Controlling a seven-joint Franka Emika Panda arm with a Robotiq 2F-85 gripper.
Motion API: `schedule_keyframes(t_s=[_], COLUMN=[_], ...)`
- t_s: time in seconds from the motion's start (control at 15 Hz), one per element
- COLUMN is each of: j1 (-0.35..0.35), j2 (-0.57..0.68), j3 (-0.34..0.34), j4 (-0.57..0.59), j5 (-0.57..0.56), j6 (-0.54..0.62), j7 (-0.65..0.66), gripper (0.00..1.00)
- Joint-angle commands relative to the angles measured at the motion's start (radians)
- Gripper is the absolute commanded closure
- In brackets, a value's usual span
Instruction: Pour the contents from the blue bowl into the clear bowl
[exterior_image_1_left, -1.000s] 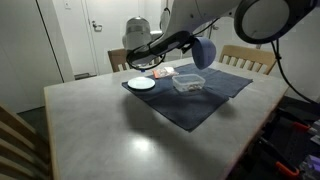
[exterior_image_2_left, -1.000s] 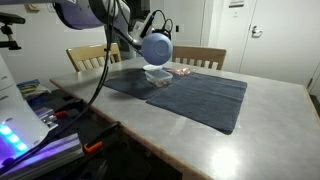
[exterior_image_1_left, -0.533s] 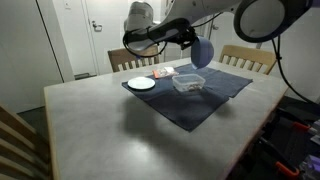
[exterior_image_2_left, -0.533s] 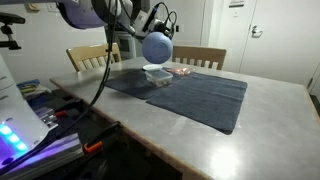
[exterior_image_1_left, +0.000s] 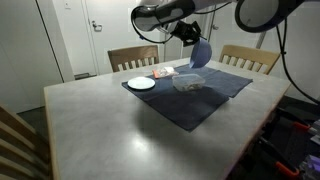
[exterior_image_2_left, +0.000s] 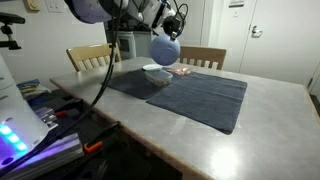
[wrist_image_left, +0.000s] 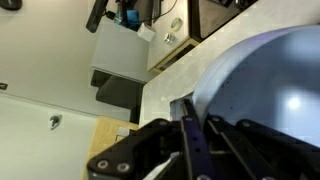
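Observation:
My gripper (exterior_image_1_left: 192, 38) is shut on the rim of the blue bowl (exterior_image_1_left: 200, 54), which is tipped on its side in the air above the clear bowl (exterior_image_1_left: 188, 82). In an exterior view the blue bowl (exterior_image_2_left: 165, 49) hangs over the clear bowl (exterior_image_2_left: 156, 72), its rounded underside toward the camera. In the wrist view the blue bowl (wrist_image_left: 265, 90) fills the right side, with my fingers (wrist_image_left: 195, 135) clamped on its edge. The clear bowl sits on the dark cloth mat (exterior_image_1_left: 190, 100). Something brownish is in the clear bowl; what is in the blue bowl cannot be seen.
A white plate (exterior_image_1_left: 141, 84) and a small pinkish item (exterior_image_1_left: 162, 72) lie on the mat near the clear bowl. The mat (exterior_image_2_left: 195, 98) covers the far part of the grey table (exterior_image_1_left: 110, 125). Wooden chairs (exterior_image_1_left: 133, 58) stand behind the table.
My gripper has turned and the blue bowl has tilted further over the clear bowl. The clear bowl, plate and mat have not moved.

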Motion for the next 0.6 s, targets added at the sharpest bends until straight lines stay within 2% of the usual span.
schedule_keyframes(t_s=[0.0, 0.27, 0.53], j1=[-0.065, -0.131, -0.193], j2=[-0.043, -0.073, -0.097], j3=[-0.031, -0.054, -0.042], j4=[0.0, 0.0, 0.0], j5=[0.132, 0.278, 0.414], j6=[0.07, 0.146, 0.253], j7=[0.098, 0.23, 0.378], gripper=[0.99, 0.99, 0.99])
